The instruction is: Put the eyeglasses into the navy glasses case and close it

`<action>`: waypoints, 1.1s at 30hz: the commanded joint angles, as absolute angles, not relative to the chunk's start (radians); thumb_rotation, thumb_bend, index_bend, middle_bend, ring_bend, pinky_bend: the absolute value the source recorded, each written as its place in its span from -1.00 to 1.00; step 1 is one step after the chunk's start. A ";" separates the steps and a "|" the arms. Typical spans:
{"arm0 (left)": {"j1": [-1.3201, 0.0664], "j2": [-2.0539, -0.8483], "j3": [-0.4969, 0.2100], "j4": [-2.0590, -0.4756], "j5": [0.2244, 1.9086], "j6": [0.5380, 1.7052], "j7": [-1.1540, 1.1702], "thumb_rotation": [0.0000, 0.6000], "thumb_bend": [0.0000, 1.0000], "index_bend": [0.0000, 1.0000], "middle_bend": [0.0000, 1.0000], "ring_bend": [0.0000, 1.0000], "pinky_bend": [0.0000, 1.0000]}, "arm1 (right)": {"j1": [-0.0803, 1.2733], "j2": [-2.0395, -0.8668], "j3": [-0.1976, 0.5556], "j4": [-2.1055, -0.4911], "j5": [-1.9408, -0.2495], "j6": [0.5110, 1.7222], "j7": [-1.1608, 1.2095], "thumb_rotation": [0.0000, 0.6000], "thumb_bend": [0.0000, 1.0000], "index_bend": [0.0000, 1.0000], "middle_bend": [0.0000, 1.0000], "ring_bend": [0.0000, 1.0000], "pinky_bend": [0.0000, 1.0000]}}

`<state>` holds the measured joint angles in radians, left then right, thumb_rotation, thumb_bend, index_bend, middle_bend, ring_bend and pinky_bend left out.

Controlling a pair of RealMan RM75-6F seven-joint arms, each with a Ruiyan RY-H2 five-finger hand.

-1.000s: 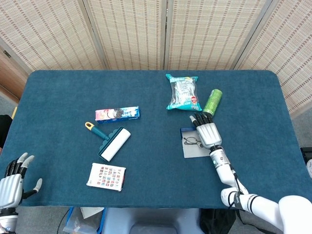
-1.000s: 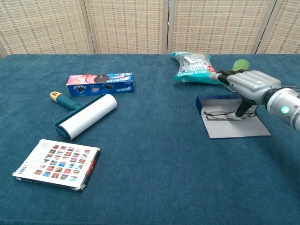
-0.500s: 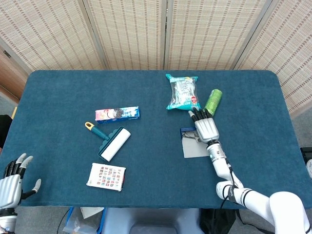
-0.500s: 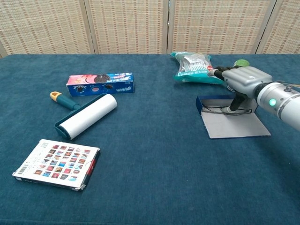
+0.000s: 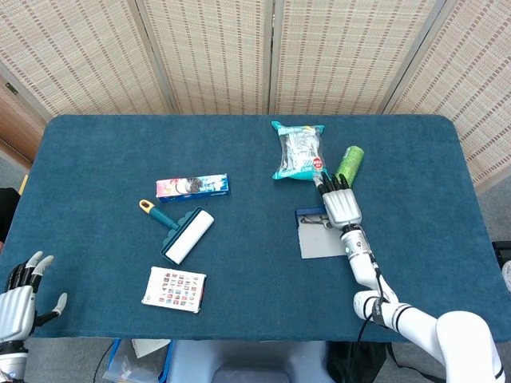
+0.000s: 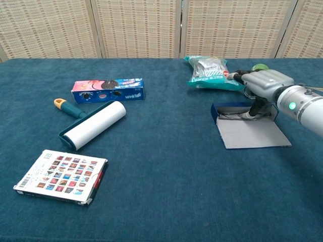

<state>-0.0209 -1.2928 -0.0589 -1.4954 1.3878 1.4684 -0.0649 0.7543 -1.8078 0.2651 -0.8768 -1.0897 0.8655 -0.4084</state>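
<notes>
My right robot hand [image 6: 262,85] sits over the back of the open case [image 6: 250,127], thumb reaching down onto the glasses [image 6: 241,116], which lie in the navy tray at the case's far edge. I cannot tell whether the robot hand is pinching the glasses or only pressing on them; the other fingers [image 5: 329,185] point toward 12 o'clock, lying close together.

The glasses lie directly under the robot hand, their long axis running 9 to 3 o'clock along the tray. The grey flap of the case spreads toward 6 o'clock from the tray, flat on the desk [image 5: 239,263]. I judge the glasses to be in or nearly in; closing means lifting that flap from its 6 o'clock edge and folding it toward 12.

The right robot hand is by far the nearer. My left robot hand [image 5: 17,295] hangs wide and empty at the desk's 8 o'clock corner, well apart from everything.
</notes>
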 commanded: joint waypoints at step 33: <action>-0.036 -1.282 -0.060 -1.535 1.420 1.475 -0.028 1.00 -0.34 -0.75 -0.89 -0.87 -1.00 | 0.461 -1.512 0.049 -1.335 -1.307 1.175 -0.283 1.00 -0.62 -1.00 -1.00 -1.00 -1.00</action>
<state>-0.0355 -1.2820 -0.0601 -1.5351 1.4200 1.4762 -0.0289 0.4697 -1.5160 0.0576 -1.3315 -1.2994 1.1710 -0.2854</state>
